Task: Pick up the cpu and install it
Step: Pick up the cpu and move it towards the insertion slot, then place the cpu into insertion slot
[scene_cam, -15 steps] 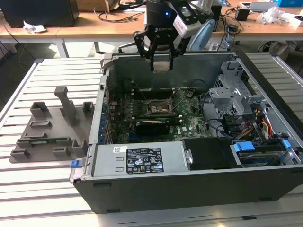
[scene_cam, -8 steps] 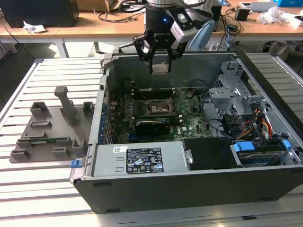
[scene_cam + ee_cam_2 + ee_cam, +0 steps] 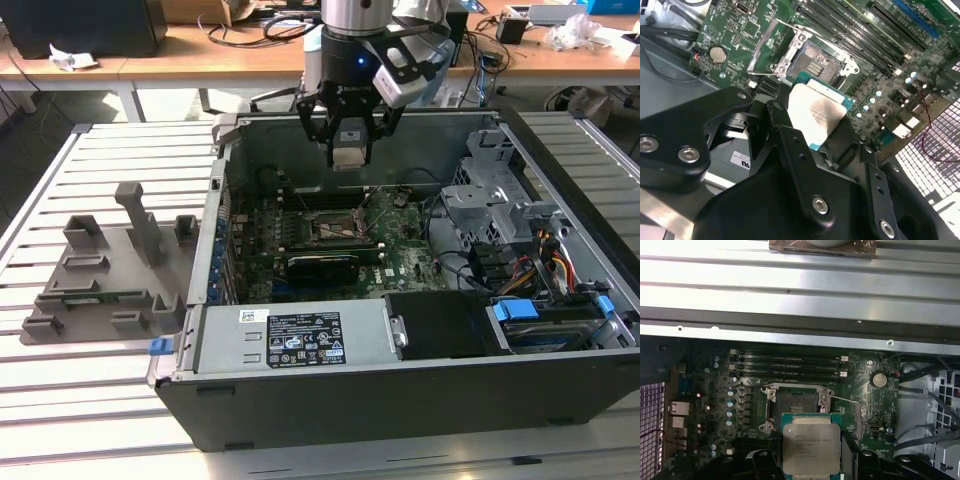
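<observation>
The cpu (image 3: pixel 347 153), a small square chip with a silvery-grey top and green rim, hangs in my gripper (image 3: pixel 347 148), which is shut on its edges. It hovers over the open computer case (image 3: pixel 300 345), a little behind and above the dark motherboard socket (image 3: pixel 335 230). In both wrist views the cpu (image 3: pixel 817 112) (image 3: pixel 811 447) sits between black fingers (image 3: pixel 785 132), just short of the socket (image 3: pixel 817 60) (image 3: pixel 797 402). The socket's metal frame (image 3: pixel 765 45) stands lifted open, and the contact field is bare.
A grey plastic fixture (image 3: pixel 120 270) with upright posts lies on the slatted table at the exterior view's left. Inside the case are memory slots (image 3: pixel 790 367), a coin battery (image 3: pixel 879 379), a drive cage (image 3: pixel 490 190) with cables and a power supply (image 3: pixel 290 340).
</observation>
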`<act>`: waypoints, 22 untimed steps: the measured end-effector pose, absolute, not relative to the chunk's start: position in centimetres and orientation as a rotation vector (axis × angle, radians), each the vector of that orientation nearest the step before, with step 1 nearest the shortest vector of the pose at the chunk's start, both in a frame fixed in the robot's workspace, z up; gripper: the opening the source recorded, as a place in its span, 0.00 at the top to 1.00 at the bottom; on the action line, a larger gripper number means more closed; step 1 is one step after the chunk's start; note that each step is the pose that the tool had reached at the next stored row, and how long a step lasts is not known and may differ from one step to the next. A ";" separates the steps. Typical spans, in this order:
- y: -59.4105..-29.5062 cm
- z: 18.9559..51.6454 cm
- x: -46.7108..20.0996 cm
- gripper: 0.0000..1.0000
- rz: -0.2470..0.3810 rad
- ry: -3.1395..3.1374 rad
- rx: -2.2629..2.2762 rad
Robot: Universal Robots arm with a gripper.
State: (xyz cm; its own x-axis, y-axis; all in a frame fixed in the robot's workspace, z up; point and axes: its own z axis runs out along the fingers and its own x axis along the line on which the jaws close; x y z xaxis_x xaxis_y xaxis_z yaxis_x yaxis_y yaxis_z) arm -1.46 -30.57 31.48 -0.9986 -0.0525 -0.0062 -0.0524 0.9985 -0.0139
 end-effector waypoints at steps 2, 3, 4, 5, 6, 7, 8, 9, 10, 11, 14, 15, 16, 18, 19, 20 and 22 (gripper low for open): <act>-30.6 31.1 -1.4 0.45 -0.023 3.134 -0.082; -30.6 30.9 -1.4 0.45 -0.035 3.134 -0.082; -30.6 30.9 -1.4 0.45 -0.049 3.134 -0.082; -30.6 30.8 -1.4 0.45 -0.062 3.134 -0.082; -30.6 30.8 -1.4 0.45 -0.077 3.134 -0.082; -30.6 30.8 -1.4 0.45 -0.079 3.134 -0.083; -30.6 30.8 -1.4 0.45 -0.080 3.134 -0.083; -30.6 30.8 -1.4 0.45 -0.080 3.134 -0.082; -30.6 30.8 -1.4 0.45 -0.080 3.134 -0.082; -30.6 30.8 -1.4 0.45 -0.080 3.134 -0.083; -30.6 30.8 -1.4 0.45 -0.082 3.134 -0.082; -30.6 30.8 -1.4 0.45 -0.082 3.134 -0.082; -30.6 30.8 -1.4 0.45 -0.082 3.134 -0.082; -30.6 30.8 -1.4 0.45 -0.083 3.134 -0.082; -30.6 30.8 -1.4 0.45 -0.084 3.134 -0.083; -30.6 30.8 -1.4 0.45 -0.084 3.134 -0.083; -30.6 30.8 -1.4 0.45 -0.087 3.134 -0.080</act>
State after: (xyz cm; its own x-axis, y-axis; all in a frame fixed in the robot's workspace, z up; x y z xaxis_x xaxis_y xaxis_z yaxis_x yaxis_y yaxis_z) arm -1.43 -30.57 30.84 -0.9987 -0.0513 -0.0041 -0.0510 0.9972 -0.0554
